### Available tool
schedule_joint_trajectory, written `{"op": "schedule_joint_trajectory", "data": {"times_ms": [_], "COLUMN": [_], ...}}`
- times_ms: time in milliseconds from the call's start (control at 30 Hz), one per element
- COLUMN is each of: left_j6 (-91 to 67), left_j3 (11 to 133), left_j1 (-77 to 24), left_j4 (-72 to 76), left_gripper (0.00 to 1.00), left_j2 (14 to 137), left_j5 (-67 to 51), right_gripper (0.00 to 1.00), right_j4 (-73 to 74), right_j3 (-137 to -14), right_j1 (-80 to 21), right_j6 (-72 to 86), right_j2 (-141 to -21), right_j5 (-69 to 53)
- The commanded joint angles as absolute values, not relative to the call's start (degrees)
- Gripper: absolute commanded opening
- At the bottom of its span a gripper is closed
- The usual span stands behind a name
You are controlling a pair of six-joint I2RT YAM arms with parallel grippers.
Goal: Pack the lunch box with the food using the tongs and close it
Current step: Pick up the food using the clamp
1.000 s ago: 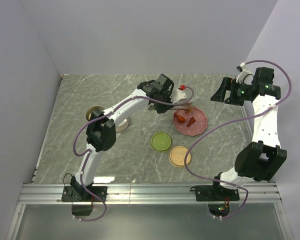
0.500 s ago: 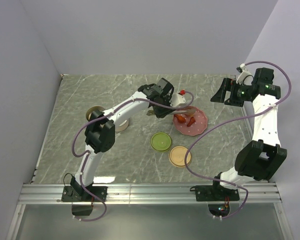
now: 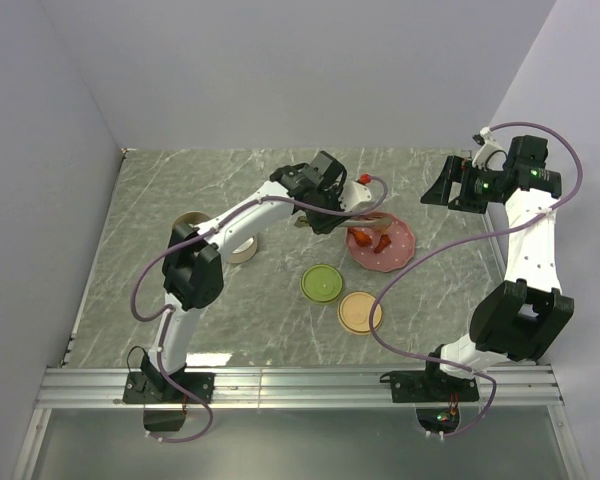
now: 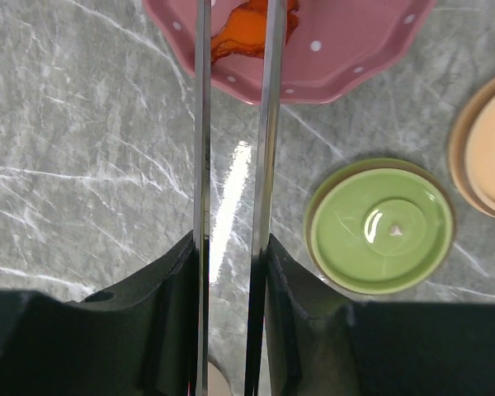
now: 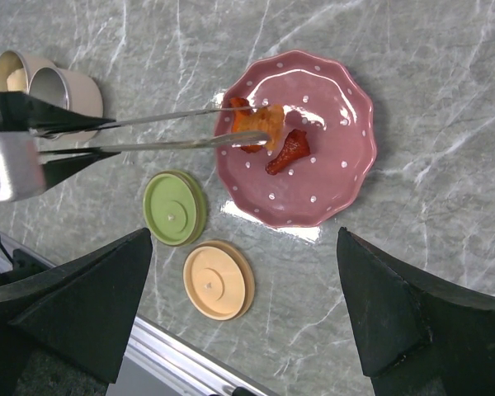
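Tongs (image 5: 165, 147) clamped in the left jaws pinch an orange chunk (image 5: 260, 124) at the pink plate (image 5: 330, 165); right jaws gape wide.

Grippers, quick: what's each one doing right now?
Left gripper: closed on the tongs, whose tips sit around a red-orange chunk at the pink plate.
Right gripper: open, holding nothing.

The tongs (image 4: 270, 124) are mirror-bright metal, the pink plate (image 4: 355, 49) and green lid (image 4: 379, 227) glossy, the marbled table (image 4: 82, 148) smooth.
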State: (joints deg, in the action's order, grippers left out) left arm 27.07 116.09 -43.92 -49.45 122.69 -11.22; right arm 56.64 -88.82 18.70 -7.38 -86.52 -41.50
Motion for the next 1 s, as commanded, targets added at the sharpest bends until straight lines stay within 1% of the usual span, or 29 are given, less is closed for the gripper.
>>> {"op": "schedule_joint_trajectory", "data": {"times_ms": [0, 467, 767, 967], "left_j6": [25.49, 24.00, 22.68, 22.68], "left_j3": [116.02, 114.08, 112.68, 108.11], "left_j1": [-45.00, -45.62, -45.70, -45.35], "left_j4": [-49.39, -50.10, -52.38, -53.26], "left_gripper": [0.20, 0.18, 0.18, 0.18], "left_j2": [117.34, 114.00, 109.60, 104.17], "left_j5": [-13.71, -14.59, -16.26, -14.68], "right_gripper": [1.00, 1.00, 1.00, 1.00], "right_j4": [56.25, 56.16, 56.51, 56.60], "right_j3": [-89.03, -88.50, -88.68, -88.68], "right_j1": [19.25, 19.25, 19.25, 19.25], "right_j6": [-7.82, -8.00, -8.17, -8.26], "right_j2": [-85.87, -84.99, -84.64, -84.29], "right_j5": [-42.36, -42.45, -42.63, -42.54]}}
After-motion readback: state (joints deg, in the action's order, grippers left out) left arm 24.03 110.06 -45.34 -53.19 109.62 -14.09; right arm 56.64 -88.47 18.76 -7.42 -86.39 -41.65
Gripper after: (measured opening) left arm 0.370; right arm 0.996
